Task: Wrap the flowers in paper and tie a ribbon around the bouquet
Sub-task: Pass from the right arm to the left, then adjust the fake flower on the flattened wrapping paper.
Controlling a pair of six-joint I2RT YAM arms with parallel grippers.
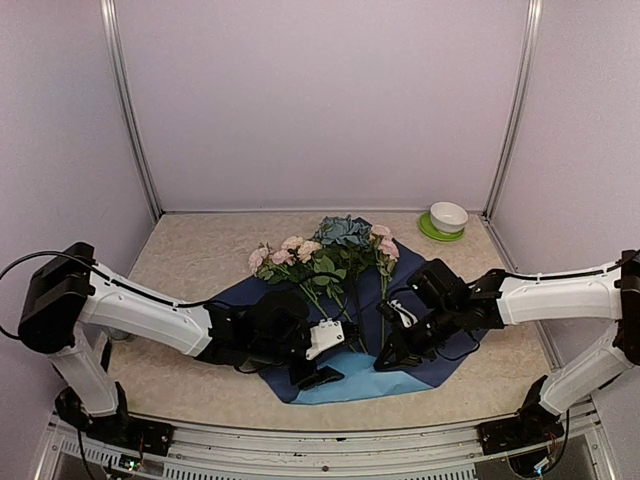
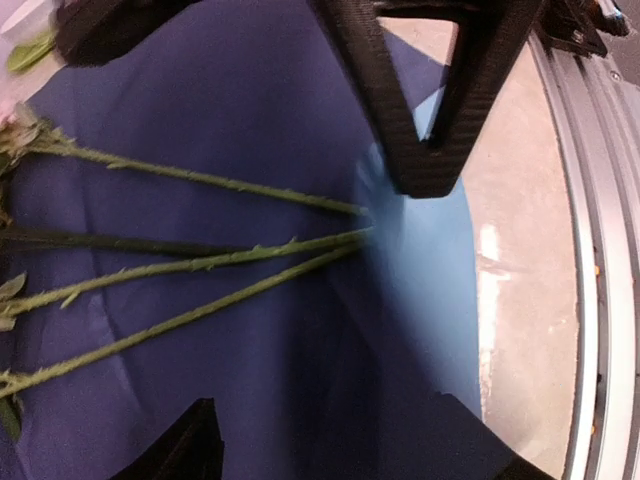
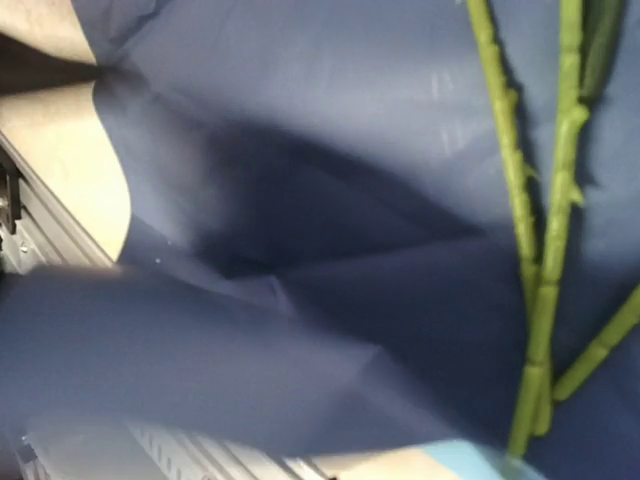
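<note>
The paper [image 1: 240, 297] lies spread on the table, dark blue side up, with a light blue flap [image 1: 350, 386] folded over at its near edge. The flowers [image 1: 325, 250] lie on it, pink and blue-grey blooms far, stems [image 2: 200, 265] pointing near. A thin dark strand among the stems is a flower's stem too. My left gripper [image 1: 320, 364] hovers open over the near paper, its fingers [image 2: 190, 450] wide apart. My right gripper [image 1: 390, 355] is shut on the flap's edge [image 2: 425, 175]. In the right wrist view a lifted fold of paper [image 3: 250, 340] hides its fingers.
A white bowl on a green plate [image 1: 447, 218] stands at the far right corner. The metal rail [image 2: 600, 300] runs along the table's near edge just past the paper. Pale walls and corner posts close in the beige tabletop [image 1: 190, 250].
</note>
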